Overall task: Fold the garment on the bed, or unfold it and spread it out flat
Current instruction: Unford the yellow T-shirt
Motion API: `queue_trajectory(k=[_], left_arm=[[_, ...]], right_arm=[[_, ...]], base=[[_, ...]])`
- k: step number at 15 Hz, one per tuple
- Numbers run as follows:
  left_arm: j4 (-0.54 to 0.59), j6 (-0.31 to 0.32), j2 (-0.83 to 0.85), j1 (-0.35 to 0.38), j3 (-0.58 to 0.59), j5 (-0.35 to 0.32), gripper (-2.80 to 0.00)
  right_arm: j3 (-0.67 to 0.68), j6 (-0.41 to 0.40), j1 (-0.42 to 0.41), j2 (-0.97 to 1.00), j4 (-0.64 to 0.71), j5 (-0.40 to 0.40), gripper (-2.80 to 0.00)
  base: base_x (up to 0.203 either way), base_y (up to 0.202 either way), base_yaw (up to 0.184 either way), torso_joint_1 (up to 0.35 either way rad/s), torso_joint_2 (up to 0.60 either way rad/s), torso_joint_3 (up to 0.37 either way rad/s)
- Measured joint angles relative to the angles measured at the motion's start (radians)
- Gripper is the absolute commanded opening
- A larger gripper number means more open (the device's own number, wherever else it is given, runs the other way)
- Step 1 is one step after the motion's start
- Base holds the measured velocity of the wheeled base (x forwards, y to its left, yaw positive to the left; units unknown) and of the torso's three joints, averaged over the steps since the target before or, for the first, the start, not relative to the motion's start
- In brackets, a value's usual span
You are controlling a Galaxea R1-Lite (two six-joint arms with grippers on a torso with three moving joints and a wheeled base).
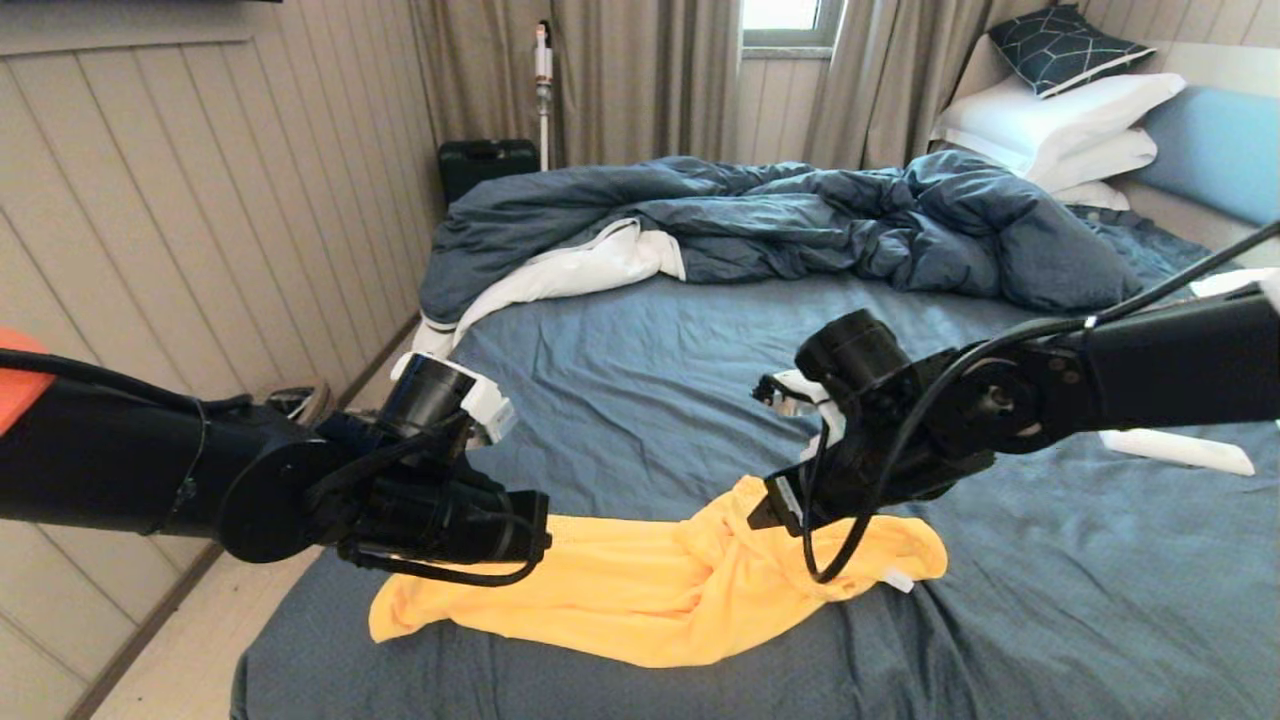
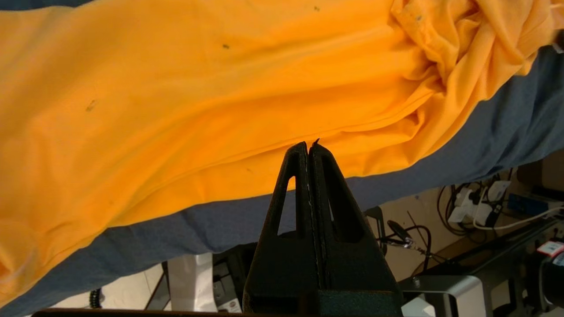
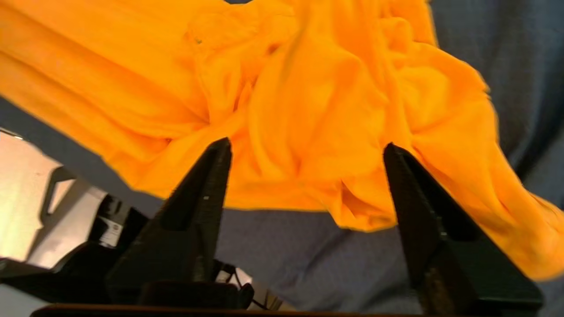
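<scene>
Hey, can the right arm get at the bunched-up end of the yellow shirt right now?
Probably yes. The right gripper hangs open just over the bunched folds of the garment, and nothing lies between them. The left gripper is shut at the garment's other end, out of the way.

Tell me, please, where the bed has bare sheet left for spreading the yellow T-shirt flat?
Bare sheet lies between the T-shirt and the rumpled blue duvet, and more to the robot's right of the shirt, towards the headboard. The far side is crowded by duvet and pillows. Both arms hang over the shirt: left end effector shut, right end effector open.
</scene>
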Motion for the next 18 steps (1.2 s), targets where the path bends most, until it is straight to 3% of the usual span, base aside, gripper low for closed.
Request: queue_trajectory(k=[7, 8, 18], left_arm=[[-0.024, 0.001, 0.02, 0.001, 0.005, 0.0, -2.8], [-0.025, 0.001, 0.023, 0.001, 0.005, 0.0, -2.8], [-0.025, 0.001, 0.039, 0.001, 0.005, 0.0, -2.8]], right_arm=[[-0.096, -0.004, 0.023, 0.134, -0.003, -0.091, 0.0], [-0.101, -0.006, 0.022, 0.145, -0.002, -0.106, -2.8], [-0.061, -0.004, 0.013, 0.149, -0.002, -0.144, -2.8]], base=[[0.0, 0.0, 0.0, 0.0, 0.0, 0.0], [0.0, 0.0, 0.0, 0.0, 0.0, 0.0], [0.0, 0.0, 0.0, 0.0, 0.0, 0.0]])
